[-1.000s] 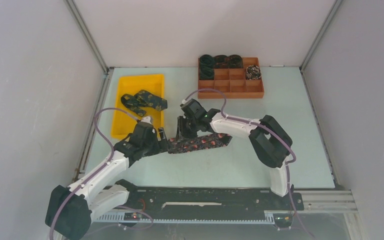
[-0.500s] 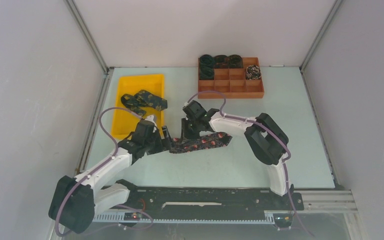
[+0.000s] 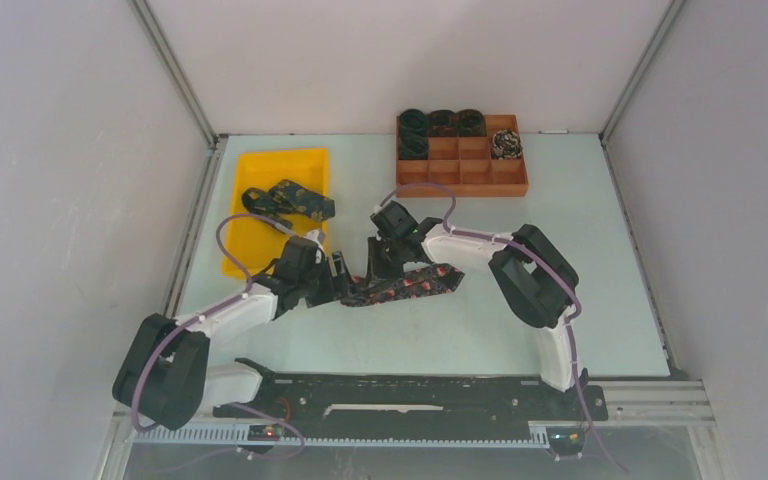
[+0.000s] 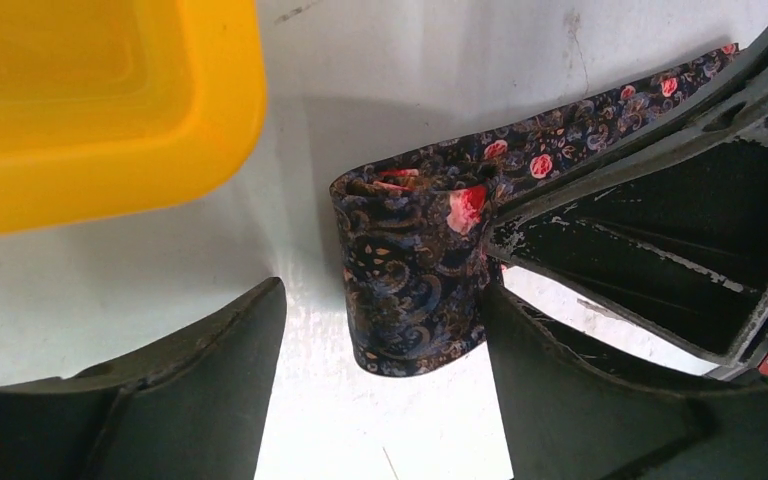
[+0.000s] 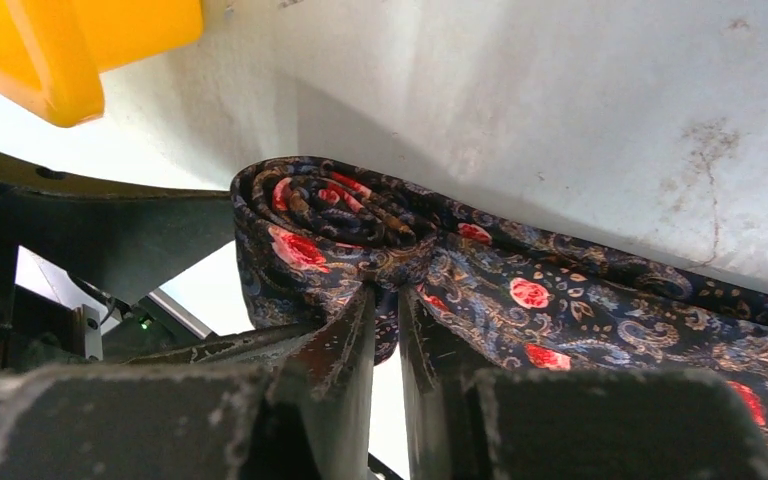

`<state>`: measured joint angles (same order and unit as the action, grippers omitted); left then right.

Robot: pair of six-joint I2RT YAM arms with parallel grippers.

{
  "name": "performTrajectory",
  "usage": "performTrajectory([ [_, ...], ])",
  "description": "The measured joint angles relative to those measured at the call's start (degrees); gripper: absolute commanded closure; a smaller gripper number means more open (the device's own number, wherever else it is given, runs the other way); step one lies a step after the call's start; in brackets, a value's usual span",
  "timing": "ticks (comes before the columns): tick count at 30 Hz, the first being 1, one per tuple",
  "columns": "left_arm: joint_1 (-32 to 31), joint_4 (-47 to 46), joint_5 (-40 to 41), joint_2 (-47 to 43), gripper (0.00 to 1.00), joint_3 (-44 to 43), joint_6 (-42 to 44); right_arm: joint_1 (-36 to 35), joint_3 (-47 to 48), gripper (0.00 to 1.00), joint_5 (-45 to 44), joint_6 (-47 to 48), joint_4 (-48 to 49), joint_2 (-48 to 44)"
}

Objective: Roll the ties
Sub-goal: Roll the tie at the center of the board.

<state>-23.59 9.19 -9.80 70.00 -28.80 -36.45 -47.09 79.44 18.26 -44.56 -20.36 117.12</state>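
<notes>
A dark paisley tie (image 3: 410, 284) with red flowers lies across the table's middle, its left end wound into a small roll (image 4: 410, 260). My right gripper (image 5: 387, 295) is shut on the fabric at that roll (image 5: 330, 215), pinching it from behind. My left gripper (image 4: 385, 300) is open, and the roll stands between its fingers, close to the right one (image 4: 560, 400). In the top view both grippers meet at the tie's left end, left gripper (image 3: 338, 272) beside right gripper (image 3: 372, 268). Another unrolled tie (image 3: 288, 200) lies in the yellow tray.
The yellow tray (image 3: 270, 158) sits just behind and left of the grippers, its corner (image 4: 110, 100) close to the left fingers. An orange compartment box (image 3: 475, 185) at the back holds several rolled ties (image 3: 442, 122). Lilac cables loop over both arms.
The right gripper has closed down onto the tie's rolled end. The left arm has pushed forward and right toward the roll, with its jaws slightly narrower.
</notes>
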Motion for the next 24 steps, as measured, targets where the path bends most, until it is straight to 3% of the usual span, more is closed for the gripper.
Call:
performTrajectory([
  [13, -0.3, -7.5, -4.3, 4.7, 0.51, 1.4, -2.6, 1.1, -1.9, 0.84, 0.1, 0.0, 0.6, 0.0],
  [19, -2.1, -7.0, -2.9, 5.0, 0.57, 0.8, -2.6, 1.6, -2.0, 0.83, 0.1, 0.2, 0.5, -0.1],
  [24, -4.8, -0.6, 1.9, 5.7, 0.59, -3.7, -2.4, 2.2, -3.1, 0.83, 0.1, 0.7, 0.5, -2.1],
])
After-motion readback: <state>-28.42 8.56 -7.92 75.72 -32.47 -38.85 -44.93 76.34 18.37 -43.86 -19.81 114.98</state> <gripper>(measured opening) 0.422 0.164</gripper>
